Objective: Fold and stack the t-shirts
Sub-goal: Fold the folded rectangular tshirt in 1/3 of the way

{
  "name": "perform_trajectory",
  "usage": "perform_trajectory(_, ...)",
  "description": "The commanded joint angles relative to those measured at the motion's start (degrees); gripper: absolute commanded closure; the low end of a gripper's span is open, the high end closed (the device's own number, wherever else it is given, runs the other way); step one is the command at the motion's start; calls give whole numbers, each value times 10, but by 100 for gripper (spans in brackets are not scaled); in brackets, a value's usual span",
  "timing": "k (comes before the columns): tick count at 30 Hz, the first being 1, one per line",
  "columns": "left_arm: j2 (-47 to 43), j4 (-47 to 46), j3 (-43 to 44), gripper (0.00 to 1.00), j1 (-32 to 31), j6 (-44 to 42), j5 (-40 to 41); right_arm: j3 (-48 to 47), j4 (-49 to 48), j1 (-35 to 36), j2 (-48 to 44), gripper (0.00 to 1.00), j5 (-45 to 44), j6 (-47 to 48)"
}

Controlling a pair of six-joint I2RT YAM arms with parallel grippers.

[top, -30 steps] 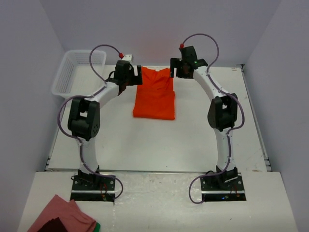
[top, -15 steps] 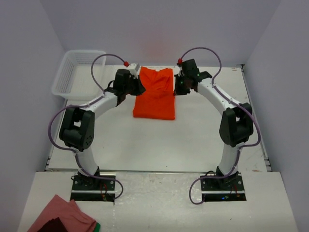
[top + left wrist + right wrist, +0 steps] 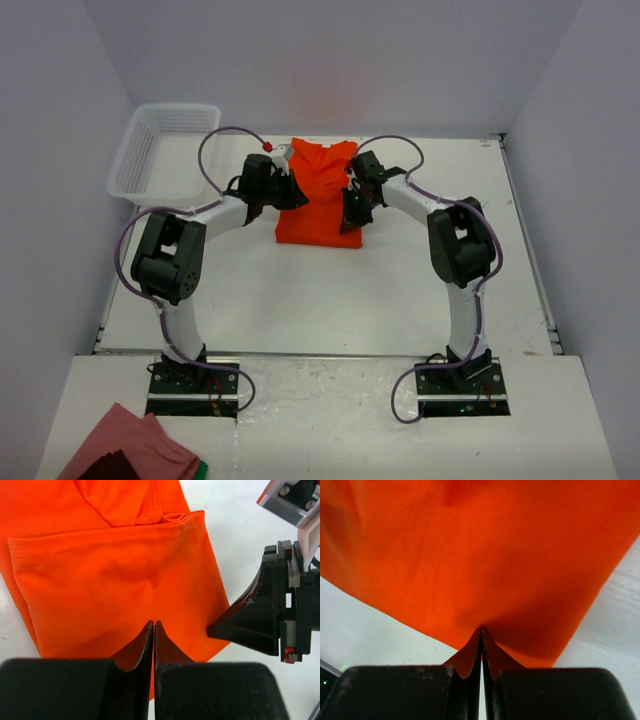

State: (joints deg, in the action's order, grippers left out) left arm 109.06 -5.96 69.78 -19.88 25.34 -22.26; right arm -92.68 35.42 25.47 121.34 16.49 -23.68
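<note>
One bright orange-red t-shirt (image 3: 320, 190) lies partly folded as a tall rectangle at the back middle of the table, collar end away from the arms. My left gripper (image 3: 288, 192) is shut, its tips (image 3: 154, 623) over the shirt (image 3: 110, 580) near its left edge. My right gripper (image 3: 350, 210) is shut too, its tips (image 3: 481, 629) set down on the fabric (image 3: 485, 545) close to the right edge, which darkens and dimples around them. No fold shows between either pair of jaws. The right gripper (image 3: 212, 628) also appears in the left wrist view, pointing at the shirt's edge.
A white mesh basket (image 3: 160, 150) stands at the back left of the table. A dull pink cloth (image 3: 125, 450) lies on the near shelf, bottom left, beyond the left arm's base. Walls close in the table on three sides.
Both grippers have gone from open to shut. Both arms have swung from the collar end inward and nearer, onto the shirt's middle. The shirt's outline looks unmoved.
</note>
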Motion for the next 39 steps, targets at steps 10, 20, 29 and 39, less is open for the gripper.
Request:
perform_trajectory(10,50,169,40,100,-5,-1,189,-10,10,14,22,100,-12,0)
perform_trajectory(20,12,170,-60,100,-25,26,237,85,-20,23,-18,100,-36,-25)
perform_trajectory(29,-110,147,-224,100,-89,59,242,277,-102,65,-126,100,-59,-73)
perform_trajectory(39,-286,140,-381,100,-165,135,231,479,-158,174,-278,100,-116,-177)
